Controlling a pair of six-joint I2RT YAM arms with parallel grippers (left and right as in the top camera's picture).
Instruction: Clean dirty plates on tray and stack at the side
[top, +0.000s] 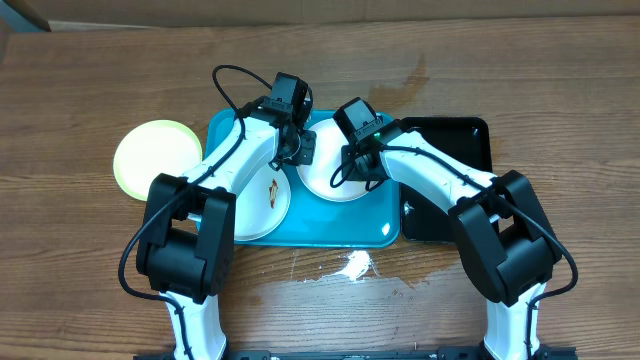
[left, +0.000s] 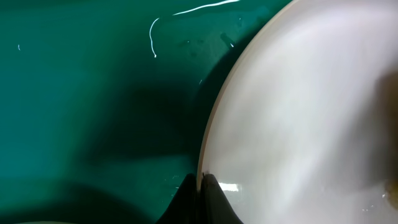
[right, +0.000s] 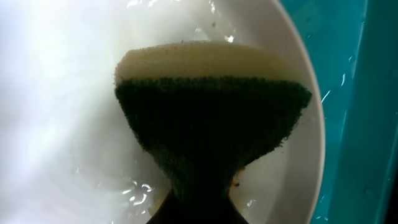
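On the turquoise tray (top: 340, 228): two white plates lie side by side; the tray sits mid-desk.
Right-hand white plate (top: 330, 188): wet, flat in the tray's far right part, with both tools on it.
Left tool (left: 200, 183): pressed together on this plate's rim, one finger on each side of the edge.
Right tool (right: 199, 208): pinching a sponge (right: 211, 118), yellow foam with a dark green scouring face, against the plate's wet surface.
Smeared plate (top: 262, 205): near left part of the tray, brown smear at its middle, partly under the left arm.
Yellow-green plate (top: 155, 158): on the desk (top: 90, 80), just left of the tray.
Black tray (top: 455, 150): beside the turquoise tray's right edge.
Shiny wet patch (top: 355, 266): on the desk, just in front of the tray.
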